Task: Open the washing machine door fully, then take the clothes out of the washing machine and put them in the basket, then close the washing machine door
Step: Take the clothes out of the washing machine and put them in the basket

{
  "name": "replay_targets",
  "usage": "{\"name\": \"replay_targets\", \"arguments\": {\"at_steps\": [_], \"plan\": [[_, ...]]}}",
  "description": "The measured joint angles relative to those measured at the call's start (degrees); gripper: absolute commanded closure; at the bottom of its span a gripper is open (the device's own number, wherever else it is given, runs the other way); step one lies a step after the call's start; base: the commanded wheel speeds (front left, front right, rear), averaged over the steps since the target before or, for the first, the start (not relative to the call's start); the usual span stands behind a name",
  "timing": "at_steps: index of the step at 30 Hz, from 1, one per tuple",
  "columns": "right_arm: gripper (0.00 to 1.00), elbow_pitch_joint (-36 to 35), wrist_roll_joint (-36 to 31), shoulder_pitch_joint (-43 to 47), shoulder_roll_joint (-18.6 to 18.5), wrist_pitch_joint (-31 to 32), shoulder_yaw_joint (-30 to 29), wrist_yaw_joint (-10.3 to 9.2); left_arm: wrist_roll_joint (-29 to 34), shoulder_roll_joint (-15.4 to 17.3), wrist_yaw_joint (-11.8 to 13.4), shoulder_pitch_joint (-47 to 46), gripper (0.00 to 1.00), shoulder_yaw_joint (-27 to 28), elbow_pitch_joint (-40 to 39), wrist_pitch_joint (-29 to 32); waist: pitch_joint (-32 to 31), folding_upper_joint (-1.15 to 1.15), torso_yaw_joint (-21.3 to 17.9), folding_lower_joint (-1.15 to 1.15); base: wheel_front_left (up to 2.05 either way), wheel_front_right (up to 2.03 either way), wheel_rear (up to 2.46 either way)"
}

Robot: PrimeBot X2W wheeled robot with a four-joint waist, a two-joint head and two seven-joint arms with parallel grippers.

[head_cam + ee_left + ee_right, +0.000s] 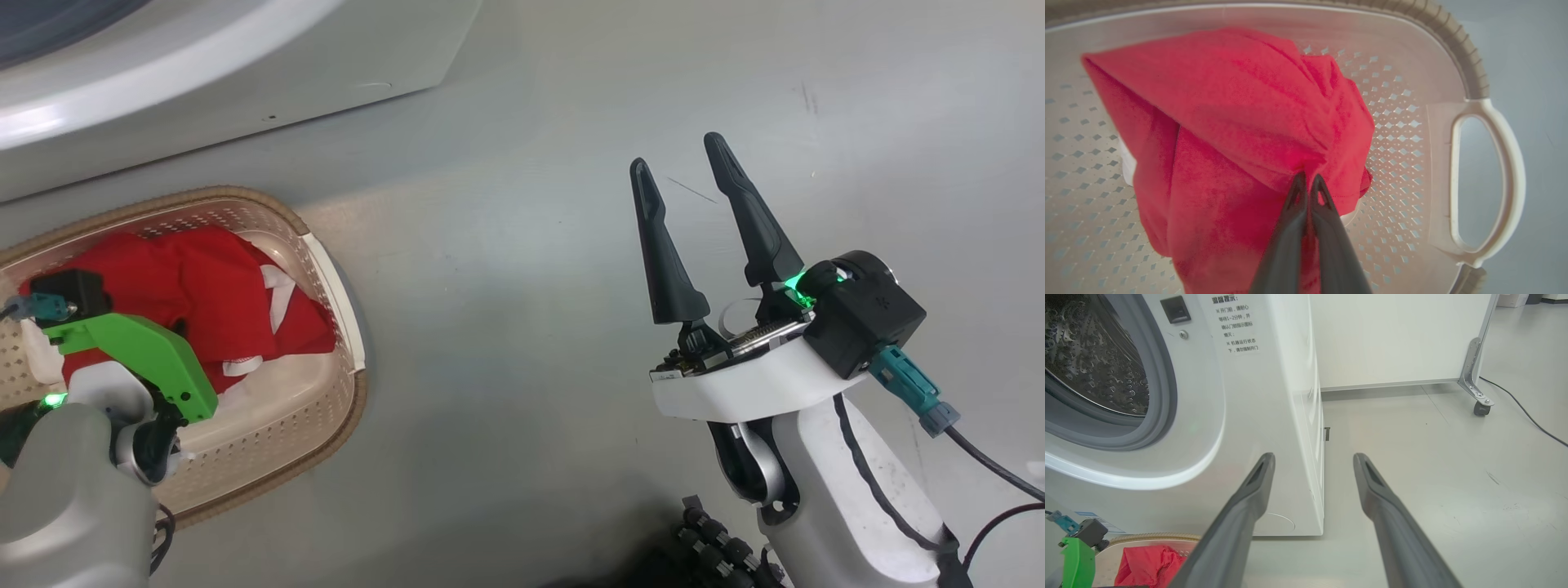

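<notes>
Although the clothes (1241, 122) already lie inside the basket (1404, 122), our left gripper (1308, 179) has its fingers (1290, 228) pressed together on a fold of the red fabric. If we lift the arm before the fingers part, the cloth may come up with it and hang over the rim (1466, 61). Our right gripper (676, 155) is wide apart and holds nothing, over the floor (531, 245) beside the washing machine (1274, 416); the part of its drum (1098, 355) that we see shows no clothes.
</notes>
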Motion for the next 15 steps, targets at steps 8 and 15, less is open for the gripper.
{"name": "replay_targets", "arguments": {"at_steps": [8,15], "plan": [[0.0,0.12,0.03,-0.94,0.01,0.0,0.22,-0.42,-1.18,0.3,-0.24,-2.85,1.0,0.34,4.32,2.38,1.74,0.0,-1.36,0.0,0.0,0.0,0.0],[0.0,0.34,0.15,-1.39,0.01,0.0,0.2,-0.91,-1.14,0.93,-0.52,-4.46,0.47,0.46,6.91,2.25,1.77,0.0,-1.56,0.0,0.0,0.0,0.0]]}}
